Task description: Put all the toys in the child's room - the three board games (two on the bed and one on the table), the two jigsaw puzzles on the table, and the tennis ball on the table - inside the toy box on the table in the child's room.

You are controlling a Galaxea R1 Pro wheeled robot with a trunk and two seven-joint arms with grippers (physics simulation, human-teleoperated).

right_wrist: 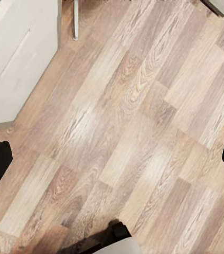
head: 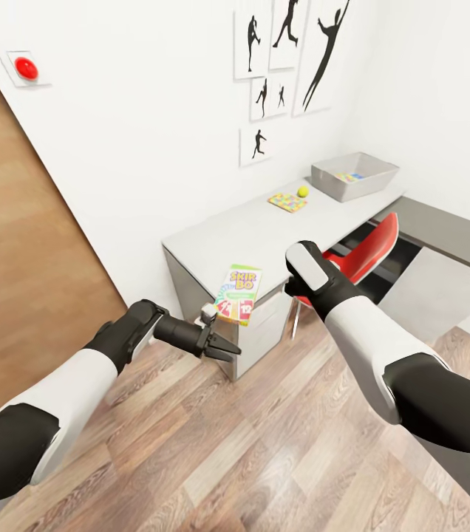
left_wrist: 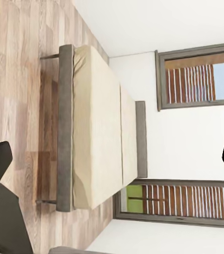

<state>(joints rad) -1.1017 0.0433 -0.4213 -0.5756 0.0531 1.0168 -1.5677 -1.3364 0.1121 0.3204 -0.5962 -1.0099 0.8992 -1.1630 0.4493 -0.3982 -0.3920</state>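
The left pincer (head: 220,344) hangs released and empty just short of the SKIP-BO board game (head: 239,294), which overhangs the near edge of the surface (head: 264,229); a clumsy nudge could tip it onto the floor (head: 213,443). The right pincer's (right_wrist: 112,159) tips stand apart over bare planks. Further along lie a jigsaw puzzle (head: 287,201), the tennis ball (head: 303,191) and the toy box (head: 353,176). The red chair (head: 368,251) crowds the right arm's path.

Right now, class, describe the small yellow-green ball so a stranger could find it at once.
Find the long light grey table under the black silhouette wall pictures. Toward its far end, before the light grey sloping-sided bin, sits the small yellow-green ball beside a flat multicoloured puzzle mat; it is the only round item there.
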